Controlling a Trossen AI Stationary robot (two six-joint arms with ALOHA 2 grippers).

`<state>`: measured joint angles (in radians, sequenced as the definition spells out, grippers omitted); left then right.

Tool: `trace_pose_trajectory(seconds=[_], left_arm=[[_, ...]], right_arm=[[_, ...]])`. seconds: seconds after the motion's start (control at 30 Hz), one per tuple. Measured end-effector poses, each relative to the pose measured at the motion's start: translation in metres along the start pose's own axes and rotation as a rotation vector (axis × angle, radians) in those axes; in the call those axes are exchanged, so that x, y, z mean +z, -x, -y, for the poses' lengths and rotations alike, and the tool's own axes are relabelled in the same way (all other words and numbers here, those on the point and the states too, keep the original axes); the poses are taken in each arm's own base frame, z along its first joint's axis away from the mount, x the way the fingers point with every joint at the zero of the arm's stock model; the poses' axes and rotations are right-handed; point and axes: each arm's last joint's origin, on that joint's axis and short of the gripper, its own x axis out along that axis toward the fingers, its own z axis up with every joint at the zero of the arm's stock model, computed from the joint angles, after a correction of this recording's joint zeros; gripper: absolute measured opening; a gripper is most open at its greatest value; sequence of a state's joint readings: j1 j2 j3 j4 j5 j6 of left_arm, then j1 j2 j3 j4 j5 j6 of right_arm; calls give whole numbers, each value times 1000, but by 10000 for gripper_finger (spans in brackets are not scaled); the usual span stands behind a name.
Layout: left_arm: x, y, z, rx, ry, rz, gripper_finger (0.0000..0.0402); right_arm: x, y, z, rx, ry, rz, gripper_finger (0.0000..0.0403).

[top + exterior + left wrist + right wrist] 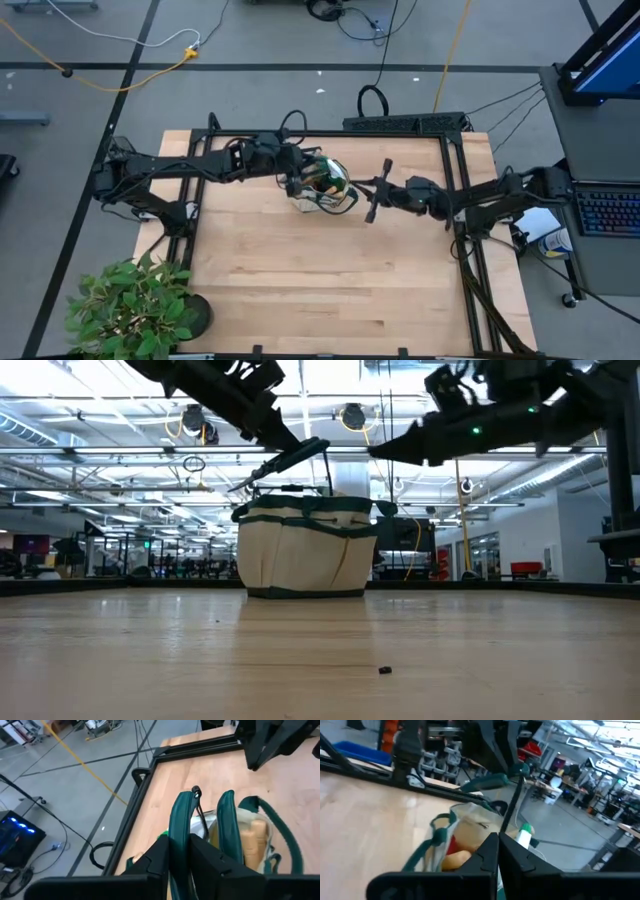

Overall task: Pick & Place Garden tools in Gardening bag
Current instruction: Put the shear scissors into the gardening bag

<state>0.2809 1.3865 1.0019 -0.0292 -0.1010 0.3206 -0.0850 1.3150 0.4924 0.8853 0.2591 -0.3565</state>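
From above, the gardening bag [322,187] sits on the tabletop [320,290] near its far edge, midway across, with my left tool [297,184] over its left rim and my right tool [358,189] just beside its right rim. That view gives the layout but not the grip. My left wrist view does: my left tool [178,852] is clamped on one green handle of the pruning shears [181,820], with the second handle free beside it and the bag's open mouth underneath. The low view adds height: the shears [290,460] hang tilted above the bag [305,547], which stands upright and beige with dark green trim. My right wrist view shows my right tool [498,851] with its fingers pressed together on nothing, and past them a red glove [453,845] and a white bottle top [524,835] inside the bag. The shears' blades are hard to make out in every view. A potted plant [135,308] stands at the near left corner.
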Motion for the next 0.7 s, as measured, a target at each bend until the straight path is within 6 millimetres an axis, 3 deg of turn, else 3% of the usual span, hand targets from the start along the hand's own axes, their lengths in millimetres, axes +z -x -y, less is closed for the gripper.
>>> trace_pose_trajectory(seconds=[0.27, 0.53, 0.7], left_arm=[[1, 0, 0, 7, 5, 11, 59], [7, 0, -2, 24, 34, 76, 62], [9, 0, -3, 30, 52, 95, 65]], right_arm=[[6, -33, 18, -59, -44, -19, 0], [5, -87, 12, -20, -50, -25, 0], [6, -102, 12, -75, -55, -29, 0]])
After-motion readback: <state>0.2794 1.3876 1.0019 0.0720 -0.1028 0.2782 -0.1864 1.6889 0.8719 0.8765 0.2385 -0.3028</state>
